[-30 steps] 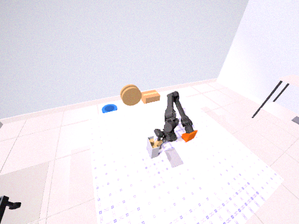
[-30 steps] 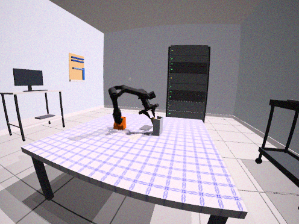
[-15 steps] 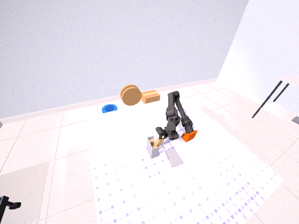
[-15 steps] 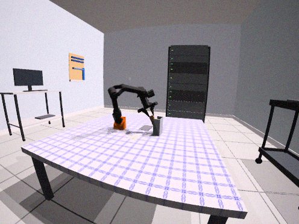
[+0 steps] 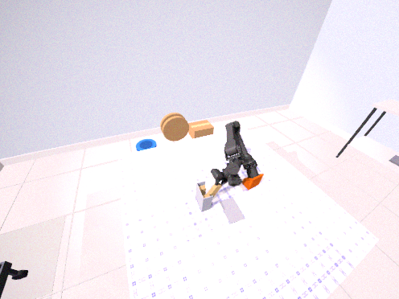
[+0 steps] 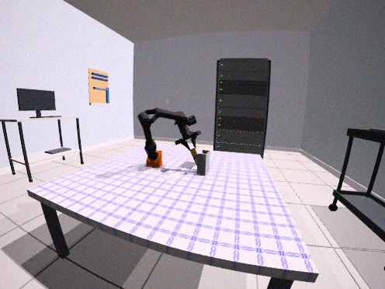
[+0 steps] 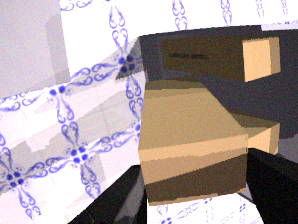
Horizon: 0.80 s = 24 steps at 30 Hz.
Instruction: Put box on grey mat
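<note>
My tool [image 5: 220,183] [image 6: 192,147] [image 7: 194,167] is closed on a tan box [image 5: 214,190] [image 6: 195,156] [image 7: 192,120], tilted at the grey bin [image 5: 205,203] [image 6: 202,165] [image 7: 280,100]; its lower end seems to be inside, though my view there is poor. I can't read a code on it, so I can't tell whether it is the ER one. Two other boxes [image 7: 261,59] [image 7: 265,137] stand in the bin, the one farther from my fingers showing a dark, illegible mark. Just beside the bin, the grey mat [image 5: 232,210] [image 6: 188,165] [image 7: 30,45] lies flat on the surface [image 5: 181,245] [image 6: 175,206]. Beyond the surface stands a black rack [image 6: 268,97].
</note>
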Tool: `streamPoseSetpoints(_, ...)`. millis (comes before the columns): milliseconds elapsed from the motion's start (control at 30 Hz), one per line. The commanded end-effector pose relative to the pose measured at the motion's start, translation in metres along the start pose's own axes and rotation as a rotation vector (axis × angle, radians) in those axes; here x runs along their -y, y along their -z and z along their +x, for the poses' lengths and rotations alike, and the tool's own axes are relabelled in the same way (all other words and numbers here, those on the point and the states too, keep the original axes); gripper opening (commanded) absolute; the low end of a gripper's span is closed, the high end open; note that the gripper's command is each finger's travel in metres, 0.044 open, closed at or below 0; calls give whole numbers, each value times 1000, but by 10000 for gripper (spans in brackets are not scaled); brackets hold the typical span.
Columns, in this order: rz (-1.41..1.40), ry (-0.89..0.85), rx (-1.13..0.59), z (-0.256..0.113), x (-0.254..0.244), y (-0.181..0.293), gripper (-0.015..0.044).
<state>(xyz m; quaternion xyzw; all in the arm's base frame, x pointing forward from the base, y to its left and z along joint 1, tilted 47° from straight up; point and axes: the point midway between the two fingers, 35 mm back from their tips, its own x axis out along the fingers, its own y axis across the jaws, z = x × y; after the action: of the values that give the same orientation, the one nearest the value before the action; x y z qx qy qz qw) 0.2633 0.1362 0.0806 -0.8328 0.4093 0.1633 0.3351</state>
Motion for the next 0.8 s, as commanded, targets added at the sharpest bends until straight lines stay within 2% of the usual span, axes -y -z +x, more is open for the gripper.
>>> streamPoseSetpoints(0,3,-1,5,-5,-7,0,151)
streamPoseSetpoints(767,2,0,1,-19,-38,2,151)
